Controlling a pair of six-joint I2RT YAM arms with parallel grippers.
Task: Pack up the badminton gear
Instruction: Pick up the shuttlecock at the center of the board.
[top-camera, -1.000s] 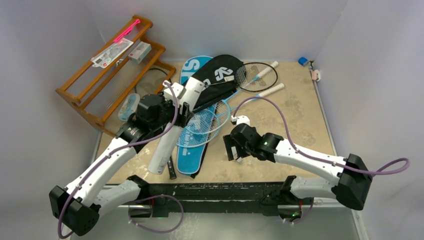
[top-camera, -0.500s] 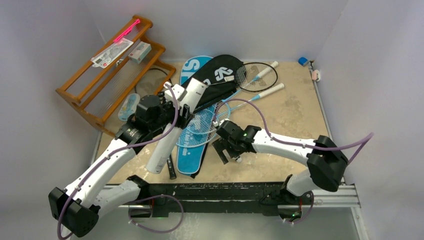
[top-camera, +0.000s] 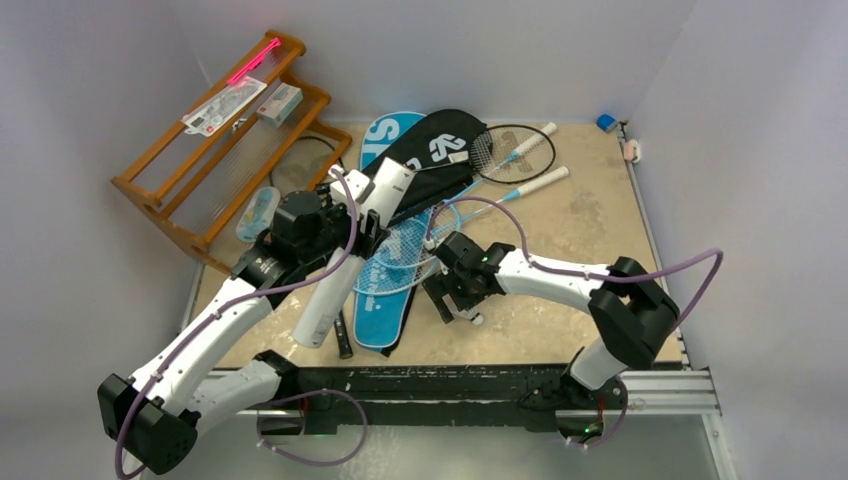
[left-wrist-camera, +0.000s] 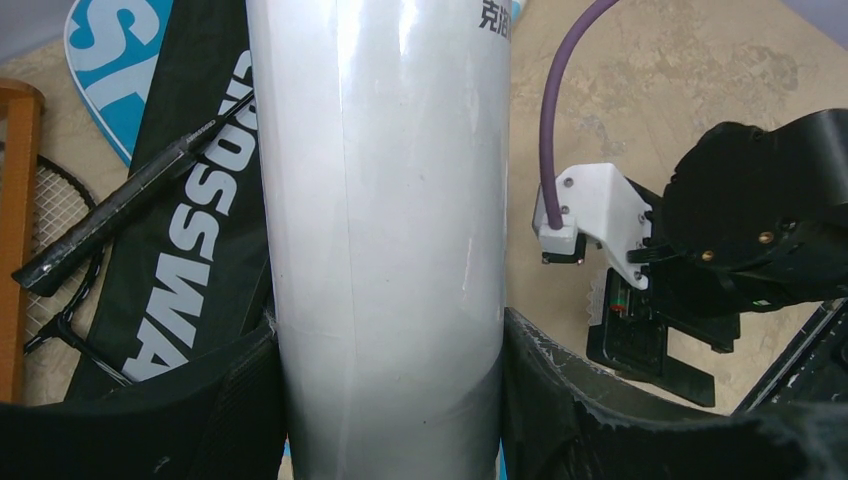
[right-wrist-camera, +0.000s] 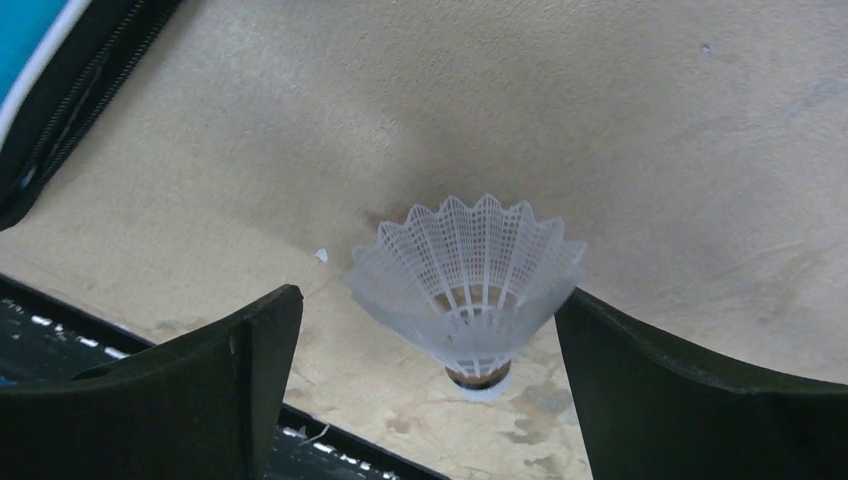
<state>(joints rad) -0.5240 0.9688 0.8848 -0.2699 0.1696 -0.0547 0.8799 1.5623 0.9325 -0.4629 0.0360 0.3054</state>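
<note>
Left jaws clamp the tube (left-wrist-camera: 385, 200); I would lower the open right jaws astride the shuttlecock (right-wrist-camera: 465, 290), closing gently.

Robot lab cell, plain white walls (top-camera: 450, 50)

On the long white cylindrical tube (left-wrist-camera: 390, 250), a glossy sheen and small black printed characters near the far end. Beside the tube, a black racket-shaped cover (left-wrist-camera: 200, 230) lettered "CROSSWAY" in white. Also beside the tube, a blue racket-shaped cover (top-camera: 385, 133) with big white letters, white piping and a black zip. Right of the tube, a light-blue racket (top-camera: 410, 250) with pale strings. Farther right, a small white shuttlecock (right-wrist-camera: 465, 290) with a net-patterned translucent skirt and dark-banded white tip. Under the tube, a mottled beige desk (right-wrist-camera: 600, 120). Far left of the tube, an orange-brown wooden rack (top-camera: 160, 170) topped by a bright pink stick (top-camera: 253, 60).
</note>
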